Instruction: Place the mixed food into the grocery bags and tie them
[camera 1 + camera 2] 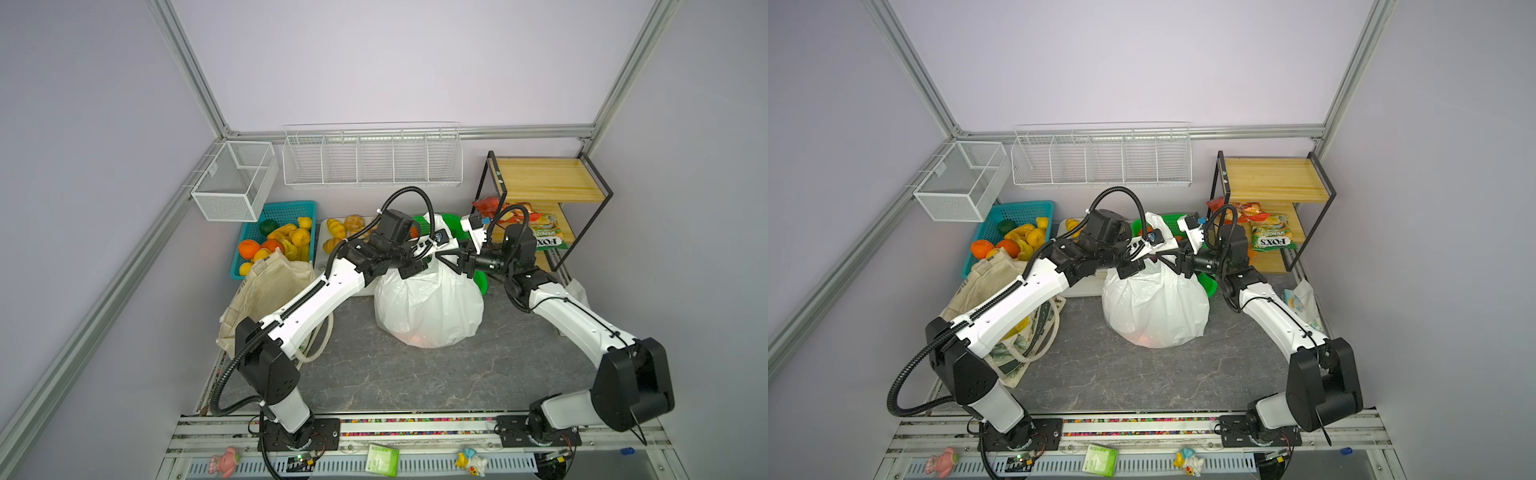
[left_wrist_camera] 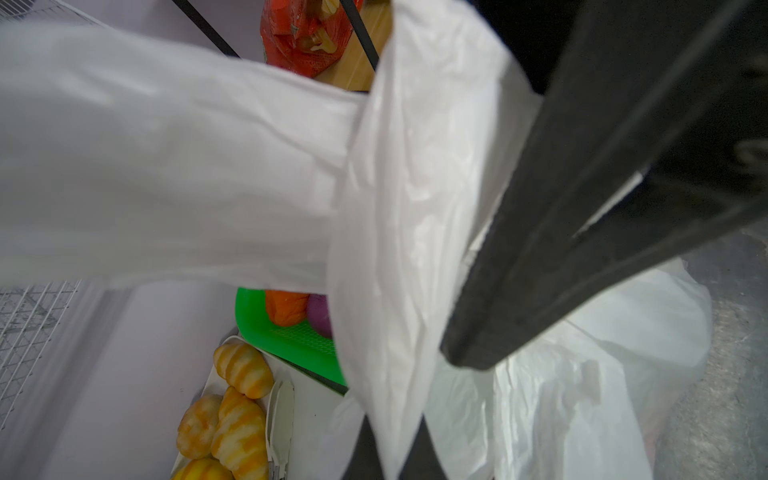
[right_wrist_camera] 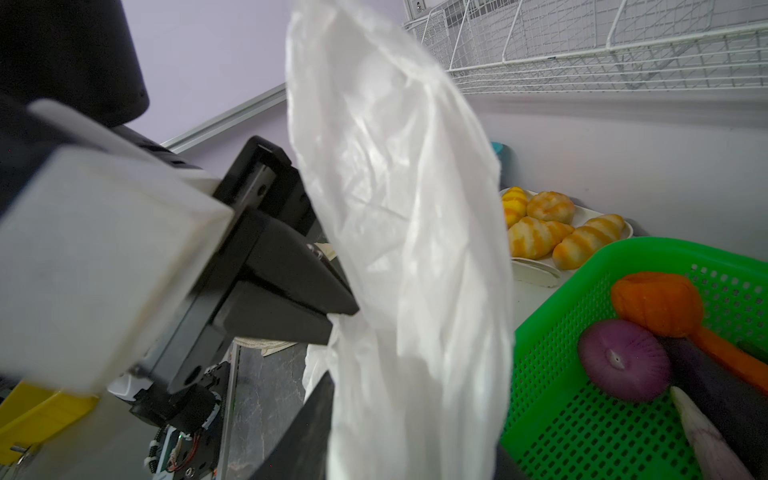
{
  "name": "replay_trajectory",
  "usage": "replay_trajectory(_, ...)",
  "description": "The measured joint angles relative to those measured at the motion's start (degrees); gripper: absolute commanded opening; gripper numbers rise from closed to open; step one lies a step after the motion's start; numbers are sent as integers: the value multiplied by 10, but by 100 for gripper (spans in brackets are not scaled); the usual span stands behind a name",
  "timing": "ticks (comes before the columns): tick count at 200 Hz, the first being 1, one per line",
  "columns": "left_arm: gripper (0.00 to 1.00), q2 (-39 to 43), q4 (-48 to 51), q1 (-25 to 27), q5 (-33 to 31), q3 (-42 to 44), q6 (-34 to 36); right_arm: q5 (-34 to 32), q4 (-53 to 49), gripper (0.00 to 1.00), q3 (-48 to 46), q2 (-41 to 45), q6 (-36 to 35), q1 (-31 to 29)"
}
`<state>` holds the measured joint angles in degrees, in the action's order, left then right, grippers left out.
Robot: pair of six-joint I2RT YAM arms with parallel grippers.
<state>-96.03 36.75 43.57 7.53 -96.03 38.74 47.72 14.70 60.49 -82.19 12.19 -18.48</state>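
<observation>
Bulging white plastic bag point(image 1: 428, 307), crinkled (reddish tint at base)

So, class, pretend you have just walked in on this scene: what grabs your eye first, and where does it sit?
The bulging white plastic bag at the middle of the table, with the left gripper pinching its handle and the right gripper meeting it there. Next, the bright fruit in the teal basket at the back left and the cream tote lying under the left arm.
</observation>
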Motion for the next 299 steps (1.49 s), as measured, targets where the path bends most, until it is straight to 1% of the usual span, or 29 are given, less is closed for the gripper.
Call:
replay_trajectory(21, 0, 0, 0, 0, 0, 0, 2, -1, -7, 8, 0, 0, -3, 0)
replay_trajectory(31, 1, 0, 0, 0, 0, 0, 1, -1, -9, 6, 0, 1, -10, -1)
replay_trajectory(41, 10, 0, 0, 0, 0, 0, 0, -2, -15, 6, 0, 2, -13, -1)
replay_trajectory(55, 29, 0, 0, 0, 1, 0, -6, -4, -20, 6, 0, 5, -20, -1)
replay_trajectory(65, 38, 2, -2, -1, 9, 0, -10, -5, -25, 6, 0, 9, -26, 0)
replay_trajectory(74, 44, 4, -4, -3, 20, 1, -21, -4, -30, 6, 0, 12, -32, 1)
replay_trajectory(87, 51, 15, -12, -11, 51, 9, -35, -3, -35, 6, -4, 21, -46, 1)
replay_trajectory(112, 66, 44, -29, -54, 151, 18, -87, 1, -43, 6, -20, 46, -78, 1)
replay_trajectory(125, 68, 53, -49, -80, 205, 18, -129, 3, -49, 6, -26, 57, -95, 1)
replay_trajectory(140, 71, 54, -80, -98, 251, 18, -186, 6, -54, 6, -30, 65, -111, 0)
replay_trajectory(163, 73, 43, -124, -101, 301, 11, -276, 10, -61, 6, -32, 70, -128, -4)
replay_trajectory(189, 73, 2, -169, -99, 351, -23, -370, 12, -66, 6, -32, 70, -142, -12)
replay_trajectory(200, 73, -14, -187, -99, 368, -33, -403, 11, -68, 7, -32, 70, -147, -15)
replay_trajectory(205, 71, -20, -196, -99, 375, -36, -418, 11, -70, 6, -32, 70, -150, -16)
replay_trajectory(210, 68, -26, -205, -99, 381, -38, -433, 11, -71, 6, -32, 70, -151, -16)
replay_trajectory(221, 58, -36, -221, -99, 392, -38, -457, 10, -74, 7, -32, 70, -155, -19)
replay_trajectory(237, 39, -46, -236, -99, 401, -38, -487, 4, -78, 8, -32, 70, -156, -19)
replay_trajectory(250, 19, -51, -242, -99, 405, -38, -500, -4, -80, 11, -32, 70, -156, -19)
replay_trajectory(257, 6, -52, -243, -99, 405, -38, -504, -9, -82, 12, -32, 70, -155, -19)
replay_trajectory(262, 1, -52, -245, -99, 405, -38, -503, -15, -82, 13, -32, 70, -154, -19)
replay_trajectory(279, 0, -49, -255, -99, 401, -37, -507, -32, -86, 16, -32, 70, -147, -19)
replay_trajectory(299, 0, -37, -276, -99, 397, -17, -508, -54, -89, 17, -32, 70, -137, -19)
